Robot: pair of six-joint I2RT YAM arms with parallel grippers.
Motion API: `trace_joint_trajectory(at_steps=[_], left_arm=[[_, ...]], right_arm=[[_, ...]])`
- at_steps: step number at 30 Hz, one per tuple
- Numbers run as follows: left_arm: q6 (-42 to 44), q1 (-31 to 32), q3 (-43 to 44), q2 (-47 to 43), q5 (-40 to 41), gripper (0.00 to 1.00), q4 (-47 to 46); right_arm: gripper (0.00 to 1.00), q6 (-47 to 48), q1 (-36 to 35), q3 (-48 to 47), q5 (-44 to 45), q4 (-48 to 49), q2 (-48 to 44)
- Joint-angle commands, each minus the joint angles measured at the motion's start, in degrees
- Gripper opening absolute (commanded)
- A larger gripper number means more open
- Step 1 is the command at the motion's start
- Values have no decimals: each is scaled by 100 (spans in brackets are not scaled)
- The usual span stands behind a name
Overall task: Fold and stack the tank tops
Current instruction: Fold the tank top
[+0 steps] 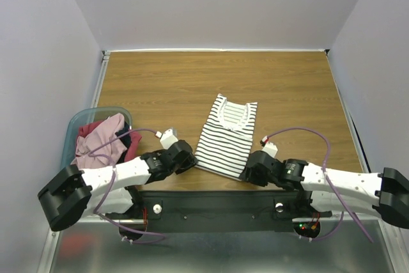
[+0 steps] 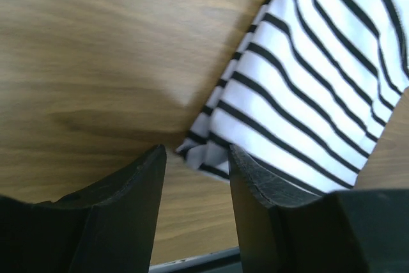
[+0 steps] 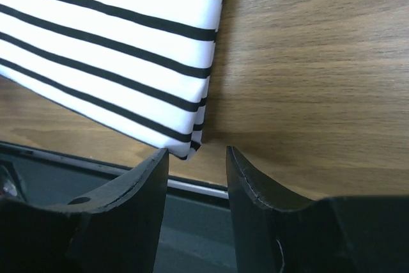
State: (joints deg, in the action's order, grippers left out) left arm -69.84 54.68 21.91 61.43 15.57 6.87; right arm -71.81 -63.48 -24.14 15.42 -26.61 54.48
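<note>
At the far left a translucent light-blue tub sits at the edge of the wooden bench. It holds a heap of clothes, with the pink tank top uppermost, a dark red top behind it and a bit of navy top at its right side. A purple cable arcs from the left arm across the tub's right side. Just right of the tub the left gripper is low over bare wood, its jaws parted with nothing between them. The near-left corner of the striped tank top lies just beyond its fingertips, closer to the right-hand finger. This top lies flat mid-bench, unfolded at its full width, its neckline away from the arms. At its near-right corner the right gripper is likewise parted and empty, with the corner just ahead of the gap, beside the bench's near edge.
</note>
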Motion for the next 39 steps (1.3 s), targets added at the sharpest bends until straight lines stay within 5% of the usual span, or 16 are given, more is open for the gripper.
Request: trace_joint_trajectory(at_steps=[1, 14, 18, 27, 39], left_arm=[[50, 17, 156, 562, -1, 53, -309], [85, 26, -73, 379, -98, 34, -195], [146, 26, -178, 142, -168, 32, -90], [305, 34, -240, -315, -265, 46, 147], [269, 34, -345, -202, -388, 39, 25]], right_arm=[[47, -211, -59, 155, 146, 534, 256], [36, -272, -120, 489, -22, 1009, 617], [25, -316, -120, 595, -21, 1000, 503], [13, -316, -120, 692, -4, 939, 318], [8, -316, -120, 674, 66, 754, 230]])
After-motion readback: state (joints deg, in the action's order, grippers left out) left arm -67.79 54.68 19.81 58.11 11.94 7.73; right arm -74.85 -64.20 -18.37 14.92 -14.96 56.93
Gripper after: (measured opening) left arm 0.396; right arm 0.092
